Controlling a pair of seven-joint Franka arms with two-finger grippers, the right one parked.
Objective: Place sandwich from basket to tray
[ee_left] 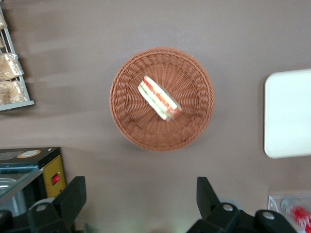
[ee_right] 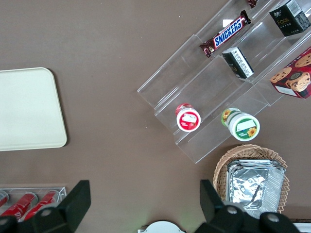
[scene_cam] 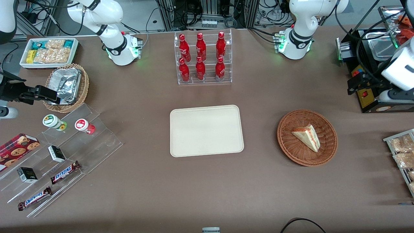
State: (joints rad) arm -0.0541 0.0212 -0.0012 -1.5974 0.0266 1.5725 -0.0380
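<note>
Brown table (scene_cam: 145,181), tool (ee_left: 141,199) agape, layered sandwich (scene_cam: 307,137)

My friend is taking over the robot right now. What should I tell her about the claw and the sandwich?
Claw: open, holding nothing, up in the air over bare table next to the basket.
Sandwich: lying in the basket, untouched.
Tray: nothing on it; it sits beside the basket, toward the parked arm's end of the table.
Done: nothing yet.
Left: bring the claw down over the sandwich, grab it, lift it, carry it to the tray and let go.

Brown matte table (scene_cam: 145,181), evenly lit
</note>
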